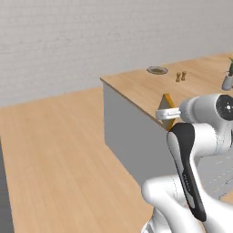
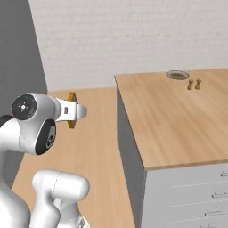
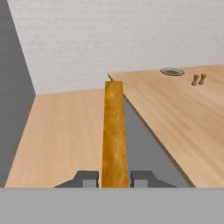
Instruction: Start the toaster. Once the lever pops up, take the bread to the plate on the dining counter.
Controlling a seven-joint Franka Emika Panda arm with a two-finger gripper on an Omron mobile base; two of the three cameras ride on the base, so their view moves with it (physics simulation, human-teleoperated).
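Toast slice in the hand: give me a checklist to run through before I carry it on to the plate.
1. Grip: the tan-crusted toast slice sits edge-on between the hand fingers. Ok.
2. Slice orientation: upright, crust edge toward the hand camera. Ok.
3. Target: the round grey plate lies flat near the far edge of the light-wood dining counter. Ok.
4. Plate surface free: cannot tell, too small.
5. Obstacles: two small brown upright objects stand beside the plate, apart from it. Ok.
6. Hand over the counter: not ok, it is off the corner, above the floor.
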